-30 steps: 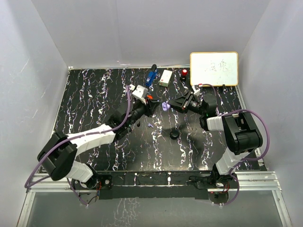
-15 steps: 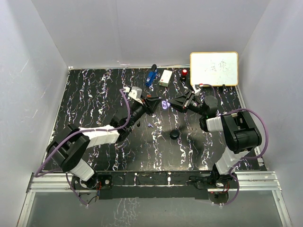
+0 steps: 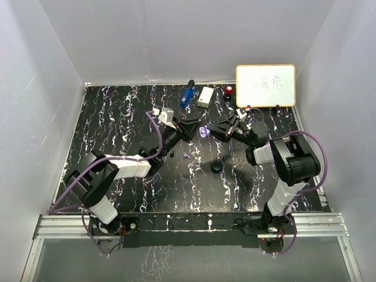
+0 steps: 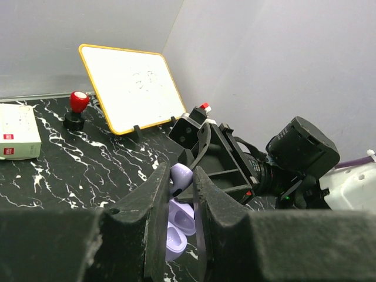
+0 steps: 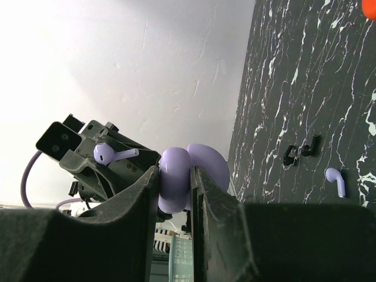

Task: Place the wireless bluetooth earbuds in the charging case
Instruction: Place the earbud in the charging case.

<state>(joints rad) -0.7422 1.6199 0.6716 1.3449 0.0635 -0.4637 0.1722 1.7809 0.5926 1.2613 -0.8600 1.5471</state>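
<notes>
The left claw [image 4: 179,176] is nearly shut, its fingertips pinching a lavender stemmed plastic earbud [image 5: 104,153] by the head, with the stem sticking out sideways. Facing it at 3 o'clock, the right claw [image 5: 175,176] is clamped tight on a lavender rounded plastic charging case [image 5: 208,161]. The case shows two smooth, glossy lobes and looks hinged open. Both are held above the black white-veined counter [image 3: 117,117], close together but not touching.

The step in hand seems to be the mid-air insertion of this bud. The next move likely calls for turning the stem to line up with a socket in the case, then a slow, straight push. The bud is small and slick, so a slight tilt could make it slip.

Out on the counter, a second lavender earbud [image 3: 185,155] lies loose at 7 o'clock from the case. A pair of black earbuds [image 5: 301,151] lies near it, and a round black case [image 3: 217,167] sits at 5 o'clock.
</notes>
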